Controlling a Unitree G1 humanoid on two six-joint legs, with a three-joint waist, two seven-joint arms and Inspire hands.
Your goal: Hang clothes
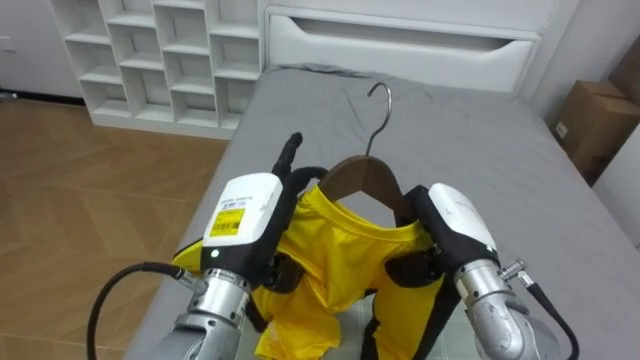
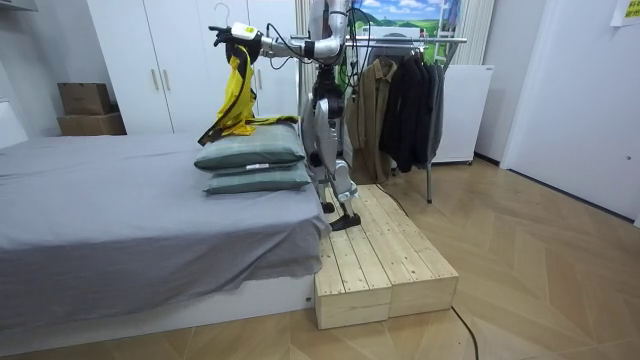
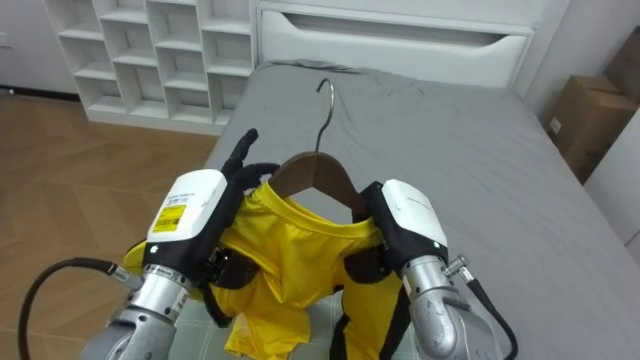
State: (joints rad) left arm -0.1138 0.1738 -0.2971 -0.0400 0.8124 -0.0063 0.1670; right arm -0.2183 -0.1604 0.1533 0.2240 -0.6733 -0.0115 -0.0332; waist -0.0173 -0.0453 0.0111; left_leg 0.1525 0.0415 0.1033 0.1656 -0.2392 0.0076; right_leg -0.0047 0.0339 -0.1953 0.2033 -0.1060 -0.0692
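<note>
Our left hand (image 1: pixel 245 225) is opening and our right hand (image 1: pixel 455 225), mid-frame, is shut on its end of the hanger (image 1: pixel 365 175) under the yellow shirt (image 1: pixel 340 260). We judge the dressing done. Next we must turn and hook it on the rack (image 2: pixel 430 40).

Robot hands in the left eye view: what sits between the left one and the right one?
A wooden hanger carrying a yellow garment fills the gap between the left robot hand and the right robot hand; both eye views show it.

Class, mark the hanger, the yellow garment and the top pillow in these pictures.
hanger (image 1: pixel 352 176), left eye view, wooden shoulder under the hook.
yellow garment (image 1: pixel 340 255), left eye view, front cloth below the neckline.
top pillow (image 2: pixel 250 152), room view, middle of its side.
</note>
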